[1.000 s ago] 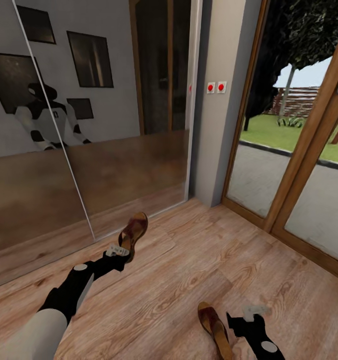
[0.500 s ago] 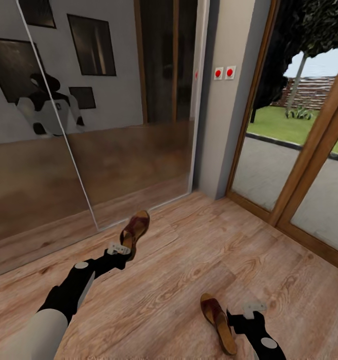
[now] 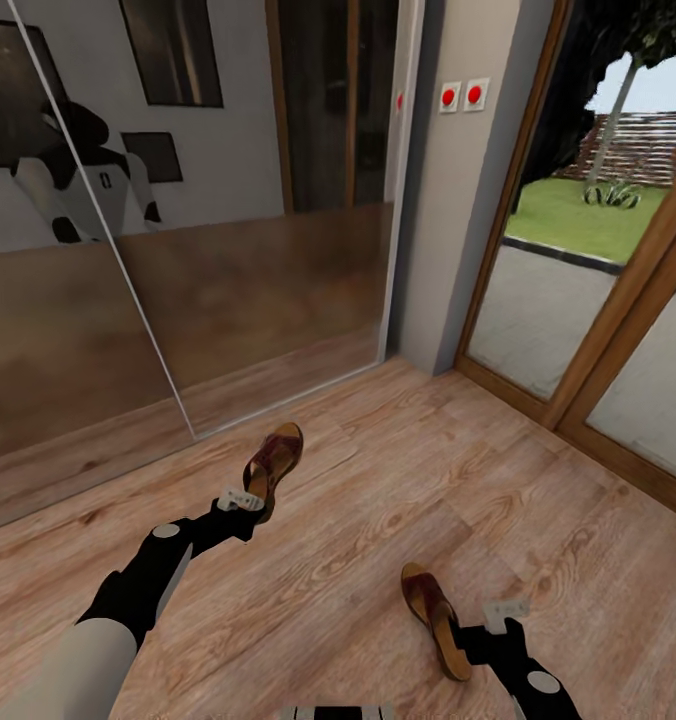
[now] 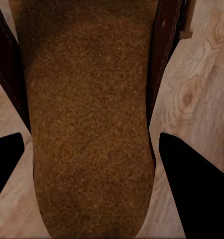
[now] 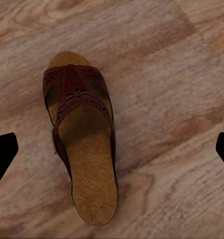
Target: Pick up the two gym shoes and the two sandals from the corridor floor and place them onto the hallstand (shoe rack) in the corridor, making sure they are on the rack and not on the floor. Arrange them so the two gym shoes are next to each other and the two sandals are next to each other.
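One dark brown sandal (image 3: 275,455) is tilted off the wood floor (image 3: 358,540), its heel in my left gripper (image 3: 241,500), which is shut on it. In the left wrist view its tan footbed (image 4: 92,99) runs between the two dark fingertips (image 4: 191,179). The other sandal (image 3: 433,617) lies flat on the floor, toe pointing away from me. My right gripper (image 3: 483,630) hovers just right of it, open. In the right wrist view this sandal (image 5: 84,149) lies below the wide-spread fingers (image 5: 2,149), untouched. The gym shoes and the hallstand are out of view.
Mirrored sliding doors (image 3: 178,250) along the left reflect the robot and the floor. A grey wall pillar (image 3: 458,200) carries two red buttons (image 3: 462,97). Wood-framed glass doors (image 3: 598,330) on the right look onto a path and a lawn.
The head camera has tilted and turned, shifting the whole picture. My right gripper has come closer to the sandal on the floor. The left gripper keeps its sandal.
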